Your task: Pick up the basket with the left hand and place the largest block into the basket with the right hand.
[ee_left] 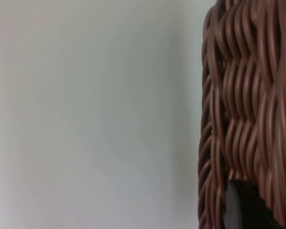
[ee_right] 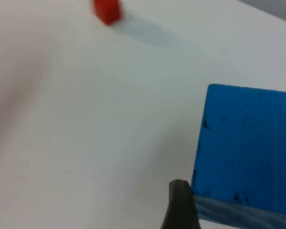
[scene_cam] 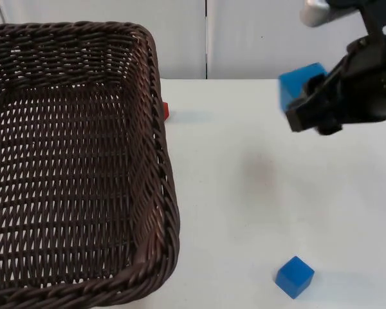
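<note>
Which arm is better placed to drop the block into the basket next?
Right: the right gripper holds the big blue block in the air beside the basket; the left gripper grips the rim.

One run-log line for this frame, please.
left gripper: holding basket rim | right gripper: carrying large blue block above table | small blue block, red block: on table

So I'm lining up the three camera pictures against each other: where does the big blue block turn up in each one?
Top view: the large blue block hangs above the table, held in the right gripper, right of the basket.
Left wrist view: not in it; the basket's woven wall is there.
Right wrist view: the block is close up beside a fingertip.
Shared landmark: the small red block.
</note>
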`<move>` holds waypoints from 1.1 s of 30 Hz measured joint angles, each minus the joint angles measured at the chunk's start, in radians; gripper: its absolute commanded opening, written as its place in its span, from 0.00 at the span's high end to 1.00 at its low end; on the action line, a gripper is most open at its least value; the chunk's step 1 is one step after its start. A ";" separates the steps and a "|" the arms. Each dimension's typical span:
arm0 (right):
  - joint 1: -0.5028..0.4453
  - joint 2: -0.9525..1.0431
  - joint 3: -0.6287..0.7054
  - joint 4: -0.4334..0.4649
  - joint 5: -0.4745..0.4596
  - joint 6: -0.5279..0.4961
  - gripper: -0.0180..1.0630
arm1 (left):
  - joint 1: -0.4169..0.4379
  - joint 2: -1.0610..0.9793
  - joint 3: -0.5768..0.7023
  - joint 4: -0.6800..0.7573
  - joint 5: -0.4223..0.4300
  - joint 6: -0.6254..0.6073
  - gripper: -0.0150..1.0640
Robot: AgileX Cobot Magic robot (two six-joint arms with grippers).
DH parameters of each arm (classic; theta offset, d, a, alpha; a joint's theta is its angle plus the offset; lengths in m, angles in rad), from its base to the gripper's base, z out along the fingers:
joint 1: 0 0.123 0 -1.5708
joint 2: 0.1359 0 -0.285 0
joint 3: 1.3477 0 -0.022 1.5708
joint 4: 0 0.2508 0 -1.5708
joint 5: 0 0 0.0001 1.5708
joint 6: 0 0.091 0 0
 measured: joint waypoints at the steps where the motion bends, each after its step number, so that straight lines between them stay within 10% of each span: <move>1: 0.000 -0.006 0.000 0.000 0.039 0.008 0.98 | 0.000 0.000 0.000 0.000 0.000 0.000 0.94; 21: 0.000 -0.184 -0.033 -0.146 0.375 0.135 0.98 | 0.000 0.000 0.000 0.000 -0.007 0.000 0.94; 33: 0.002 -0.164 -0.248 -0.791 0.654 0.623 0.98 | 0.000 0.000 0.000 0.000 -0.007 -0.004 0.94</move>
